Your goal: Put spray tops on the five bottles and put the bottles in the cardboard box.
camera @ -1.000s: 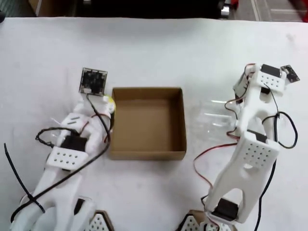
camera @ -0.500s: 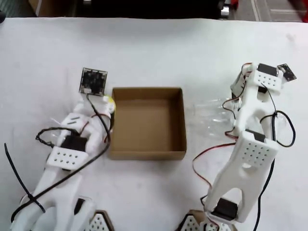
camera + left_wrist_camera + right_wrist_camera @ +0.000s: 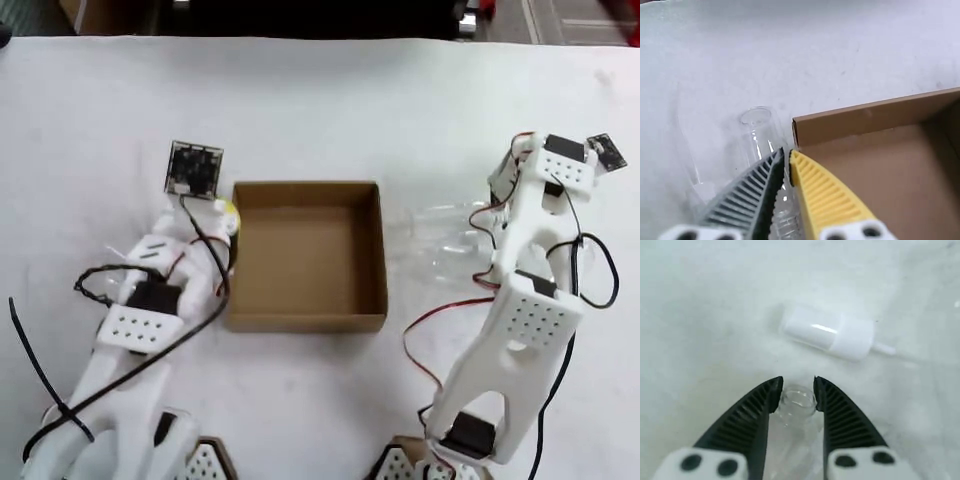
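Bottle (image 3: 797, 402) of clear plastic lies on the white table (image 3: 320, 100) to the right of the cardboard box (image 3: 305, 320). Its open neck is pinched between the two black fingers of the right gripper (image 3: 796, 385). A white spray top (image 3: 827, 332) lies on its side just beyond the neck, apart from it and not fitted.

Over the last second the right arm has swung a little toward the box and back again. The clear plastic in the high view shifted with it, which suggests the hold on the neck is firm enough for capping.

The left arm has not moved. The left gripper (image 3: 786, 156) sits at the box's far left corner with its grey and yellow fingertips pressed together. A second bottle (image 3: 757, 131) lies just behind them, and it cannot be told whether it is clamped.

The box holds nothing, so the task looks barely begun.
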`<action>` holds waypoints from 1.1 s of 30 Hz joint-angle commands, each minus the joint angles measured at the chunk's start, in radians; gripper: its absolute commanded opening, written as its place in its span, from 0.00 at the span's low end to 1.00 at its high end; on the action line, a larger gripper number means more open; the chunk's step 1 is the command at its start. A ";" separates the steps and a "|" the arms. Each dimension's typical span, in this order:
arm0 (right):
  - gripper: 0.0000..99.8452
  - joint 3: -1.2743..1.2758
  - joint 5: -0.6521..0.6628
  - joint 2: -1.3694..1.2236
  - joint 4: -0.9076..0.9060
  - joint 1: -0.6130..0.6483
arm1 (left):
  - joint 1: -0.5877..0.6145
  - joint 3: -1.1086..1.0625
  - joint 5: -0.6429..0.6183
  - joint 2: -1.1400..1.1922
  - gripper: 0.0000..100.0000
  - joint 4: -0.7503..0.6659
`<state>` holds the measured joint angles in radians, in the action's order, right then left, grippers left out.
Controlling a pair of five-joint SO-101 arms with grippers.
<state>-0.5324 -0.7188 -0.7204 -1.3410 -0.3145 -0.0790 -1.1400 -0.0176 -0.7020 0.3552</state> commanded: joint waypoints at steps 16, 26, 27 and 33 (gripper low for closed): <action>0.03 -0.057 0.416 0.493 -0.010 -0.001 | -0.033 0.044 -0.009 -0.021 0.02 -0.012; 0.03 -0.046 0.770 0.958 -0.038 0.278 | -0.234 0.046 -0.011 -0.476 0.22 0.384; 0.03 -0.046 0.806 0.998 -0.053 0.320 | -0.236 0.032 -0.011 -0.533 0.22 0.393; 0.01 0.020 0.830 1.142 -0.091 0.564 | -0.328 -0.060 0.035 -0.805 0.23 0.430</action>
<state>-0.5324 0.0928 0.3491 -1.4346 0.1596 -0.3368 -1.1830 -0.0176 -1.3433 0.7587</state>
